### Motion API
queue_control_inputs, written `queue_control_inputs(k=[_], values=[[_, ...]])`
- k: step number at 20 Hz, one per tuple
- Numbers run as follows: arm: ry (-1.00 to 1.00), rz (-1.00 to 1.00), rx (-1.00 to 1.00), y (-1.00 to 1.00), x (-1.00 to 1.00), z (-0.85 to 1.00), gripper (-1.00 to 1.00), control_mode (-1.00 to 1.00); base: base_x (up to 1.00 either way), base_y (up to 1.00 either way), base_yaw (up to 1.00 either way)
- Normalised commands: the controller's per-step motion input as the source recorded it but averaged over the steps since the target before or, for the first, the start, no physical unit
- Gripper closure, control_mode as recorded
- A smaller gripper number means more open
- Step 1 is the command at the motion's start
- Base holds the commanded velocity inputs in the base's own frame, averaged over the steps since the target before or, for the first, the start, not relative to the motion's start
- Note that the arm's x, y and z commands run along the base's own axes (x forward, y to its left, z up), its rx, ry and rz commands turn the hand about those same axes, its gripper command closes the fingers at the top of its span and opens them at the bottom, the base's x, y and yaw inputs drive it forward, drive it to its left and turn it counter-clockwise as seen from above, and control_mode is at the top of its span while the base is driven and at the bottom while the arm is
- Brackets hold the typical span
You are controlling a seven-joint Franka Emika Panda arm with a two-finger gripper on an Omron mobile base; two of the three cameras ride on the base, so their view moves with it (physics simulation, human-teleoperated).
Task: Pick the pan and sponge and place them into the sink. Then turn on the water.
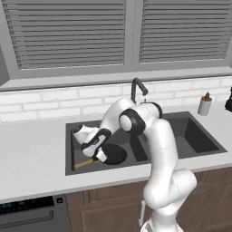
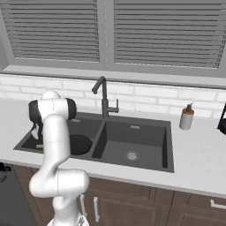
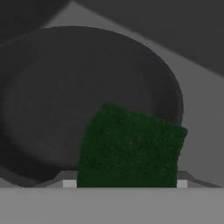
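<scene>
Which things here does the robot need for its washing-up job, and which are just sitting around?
For the job:
- pan, lying in the left basin
- sponge, right at the gripper, over the pan
- sink
- faucet, no water running

Just sitting around:
- soap bottle on the counter
- window blinds

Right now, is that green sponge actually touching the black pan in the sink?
Cannot tell. In the hand view the sponge overlaps the pan close to the camera, but no contact line or gap shows. The left base view is too small to settle it.
</scene>
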Motion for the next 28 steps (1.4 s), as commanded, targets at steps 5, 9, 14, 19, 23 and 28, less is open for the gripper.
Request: queue_control_inputs(k=[5,9,14,19,23,28], values=[[-0.22,0.00,0.00,0.00,-0.12,0.06,-1.00,-1.00,0.00,0.00,0.00],[-0.41,0.00,0.00,0.00,-0.43,0.68,-1.00,-1.00,0.00,0.00,0.00],[-0.33,0.00,0.04,0.00,-0.83,0.61,-1.00,-1.00,0.00,0.00,0.00],[-0.33,-0.02,0.09,-0.06,-1.00,0.51,-1.00,-1.00,0.00,0.00,0.00],[-0.44,-0.03,0.01,-0.28,-1.00,0.73,-1.00,-1.00,0.00,0.00,0.00],[-0.37,-0.09,0.11,-0.60,-1.00,0.62,-1.00,-1.00,0.00,0.00,0.00]])
